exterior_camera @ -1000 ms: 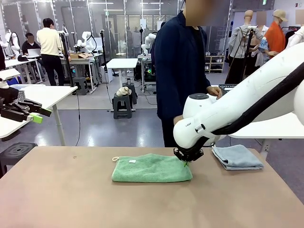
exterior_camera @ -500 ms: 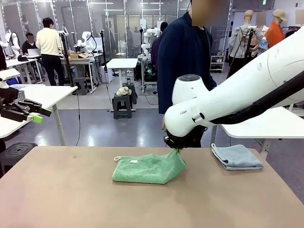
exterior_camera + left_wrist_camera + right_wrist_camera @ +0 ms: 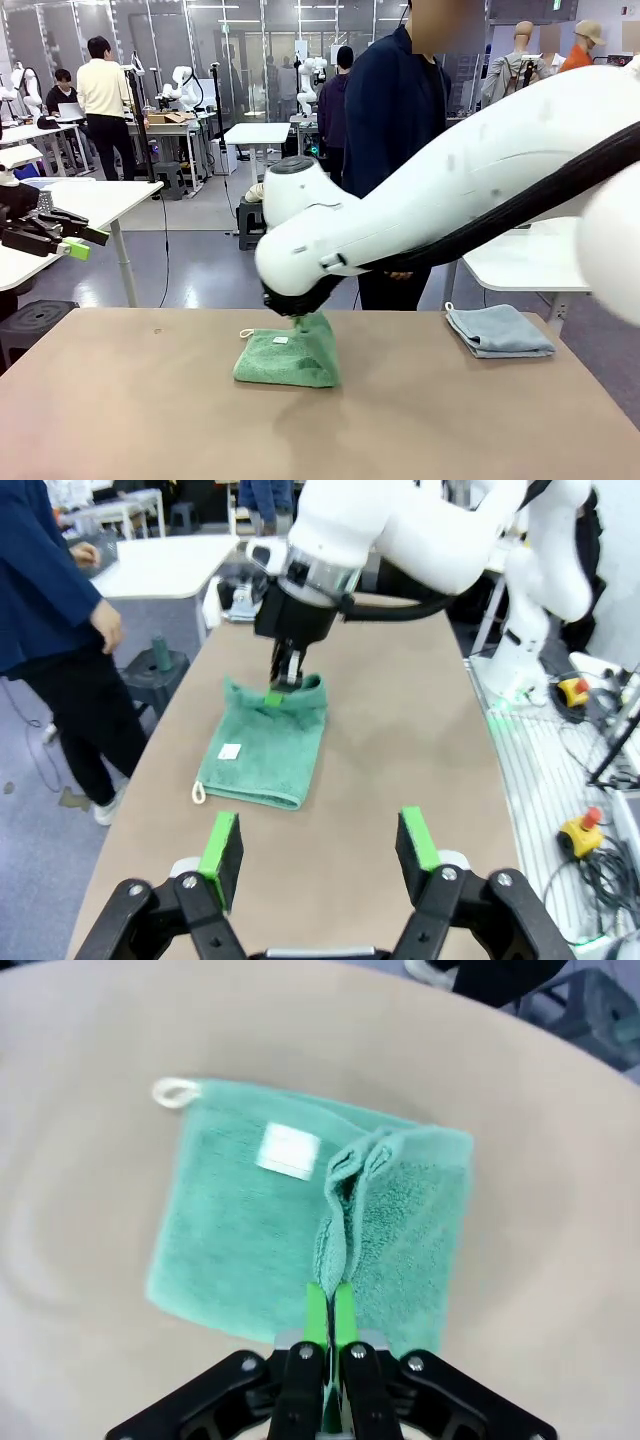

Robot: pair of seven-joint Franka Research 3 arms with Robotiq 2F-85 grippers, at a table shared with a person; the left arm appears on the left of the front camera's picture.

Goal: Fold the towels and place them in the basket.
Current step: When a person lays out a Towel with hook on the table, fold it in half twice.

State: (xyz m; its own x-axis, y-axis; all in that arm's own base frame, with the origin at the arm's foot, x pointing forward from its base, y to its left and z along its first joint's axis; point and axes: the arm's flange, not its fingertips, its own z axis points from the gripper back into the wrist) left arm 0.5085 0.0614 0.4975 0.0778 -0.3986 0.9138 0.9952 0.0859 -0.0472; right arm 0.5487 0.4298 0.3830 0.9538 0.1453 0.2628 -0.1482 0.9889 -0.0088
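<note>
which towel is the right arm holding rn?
The green towel, near the table's middle: the right gripper has its jaws shut on a lifted edge. The blue-grey towel lies folded and untouched at the far right.

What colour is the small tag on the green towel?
White tag; clearest in the right wrist view.

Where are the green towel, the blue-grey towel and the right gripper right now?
green towel (image 3: 282,362): front view, flat lower layer.
blue-grey towel (image 3: 499,331): front view, top of the folded stack.
right gripper (image 3: 328,1312): right wrist view, green pads shut on the green towel's edge.
</note>
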